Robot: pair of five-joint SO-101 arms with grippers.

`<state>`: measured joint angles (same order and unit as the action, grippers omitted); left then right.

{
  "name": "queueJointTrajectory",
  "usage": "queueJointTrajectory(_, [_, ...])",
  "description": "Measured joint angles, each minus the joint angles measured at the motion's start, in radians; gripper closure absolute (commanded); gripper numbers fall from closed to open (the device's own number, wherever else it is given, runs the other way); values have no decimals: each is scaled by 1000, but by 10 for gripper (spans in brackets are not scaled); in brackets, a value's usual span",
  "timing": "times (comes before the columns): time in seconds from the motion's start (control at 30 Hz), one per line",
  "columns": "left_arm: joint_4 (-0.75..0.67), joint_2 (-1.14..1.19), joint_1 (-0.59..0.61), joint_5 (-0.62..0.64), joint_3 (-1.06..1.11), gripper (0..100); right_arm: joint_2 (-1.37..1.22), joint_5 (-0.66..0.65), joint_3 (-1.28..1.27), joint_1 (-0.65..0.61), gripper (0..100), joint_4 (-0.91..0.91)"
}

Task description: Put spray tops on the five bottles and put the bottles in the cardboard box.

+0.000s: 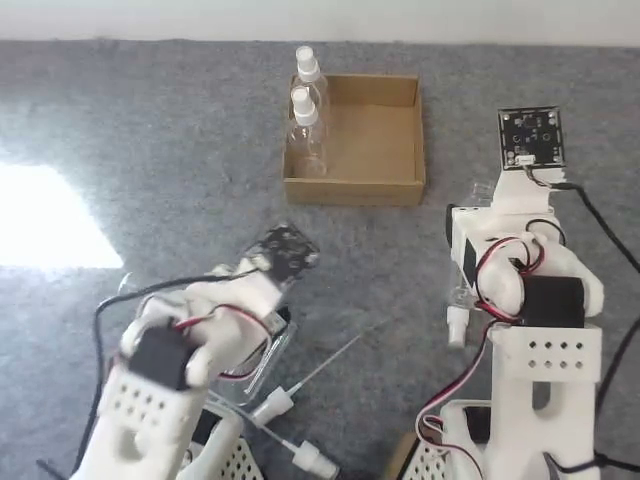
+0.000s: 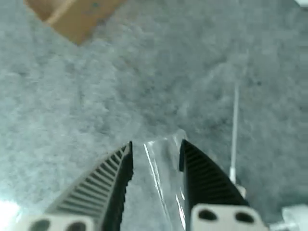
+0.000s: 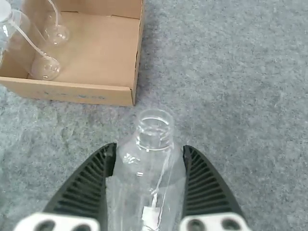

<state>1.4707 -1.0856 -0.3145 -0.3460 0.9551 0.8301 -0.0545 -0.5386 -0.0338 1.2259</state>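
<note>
Capping step, third bottle, I judge. Right gripper (image 3: 148, 148) clamped on open-necked clear plastic bottle (image 3: 153, 132), near brown cardboard box (image 1: 355, 188) holding two capped bottles (image 1: 305, 125). Left gripper (image 2: 156, 143) pinches second clear bottle (image 2: 161, 192). Next: fetch white spray top (image 1: 275, 404) from grey counter (image 1: 150, 120), feed tube into neck.

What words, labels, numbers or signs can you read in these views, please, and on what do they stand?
None can be read.
Faint bluish print on the brown cardboard box's outer front wall: too blurred to read.
Marks on the black camera board: too small to read.
</note>
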Motion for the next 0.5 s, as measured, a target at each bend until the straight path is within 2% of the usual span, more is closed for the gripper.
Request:
queueJointTrajectory(0.3, [126, 402, -38, -192, -149, 743, 0, 0, 0, 0, 988, 0])
queueJointTrajectory(0.5, [137, 655, -135, -222, -193, 744, 0, 0, 0, 0, 988, 0])
